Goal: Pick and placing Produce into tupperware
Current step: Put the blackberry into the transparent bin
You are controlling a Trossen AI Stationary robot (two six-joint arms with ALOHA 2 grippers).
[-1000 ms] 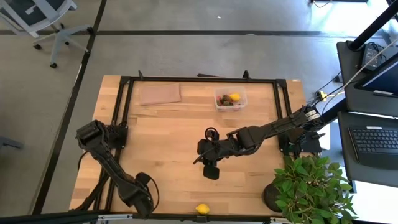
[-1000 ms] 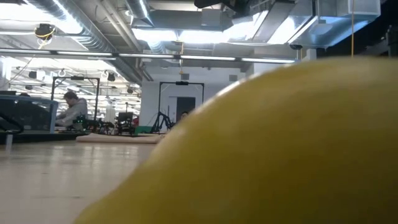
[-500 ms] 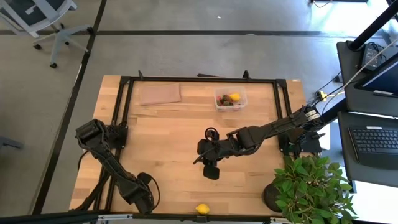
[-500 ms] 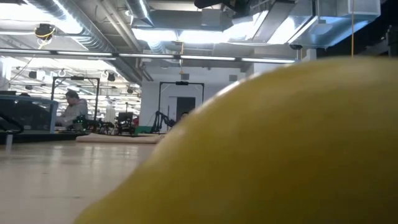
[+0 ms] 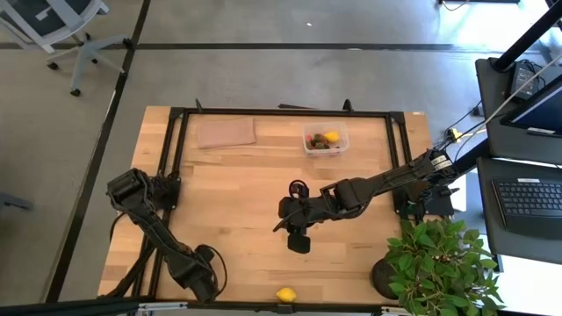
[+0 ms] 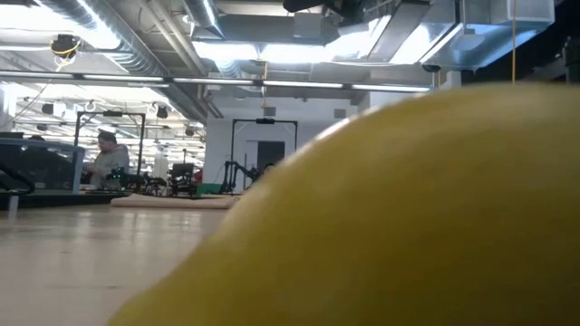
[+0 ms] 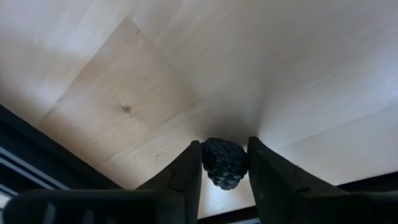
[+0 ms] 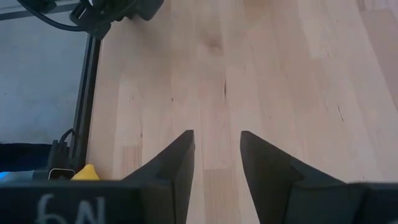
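A dark berry (image 7: 224,163) sits clenched between the two fingers (image 7: 186,177) of the left gripper (image 7: 222,168), low over the bare wood of the tabletop (image 7: 249,74). From above, that gripper (image 5: 204,279) is at the near left corner of the tabletop (image 5: 237,211), its arm bent back toward the left edge; the berry itself is hidden there under the gripper.

A lemon (image 5: 285,295) lies at the near edge of the tabletop, right of the left gripper and apart from it. It is so close to the low camera that its yellow skin (image 6: 408,217) fills most of that view.

The tub (image 5: 325,139) stands near the far edge, right of centre. Inside it are a second lemon (image 5: 331,136) and some small red and dark pieces, too small to tell apart. A flat brown sheet (image 5: 226,132) lies to the tub's left, well apart from it.

The right gripper (image 5: 297,239) hangs near the middle of the tabletop, its arm reaching in from the right side. Its jaws stand slightly parted with nothing between them, only plain wood (image 8: 261,74) showing past the fingers (image 8: 177,165).

A potted plant (image 5: 435,268) stands at the near right corner. Beyond the tabletop, in the low view, a person (image 6: 109,163) is seen far off on the left side of the room.
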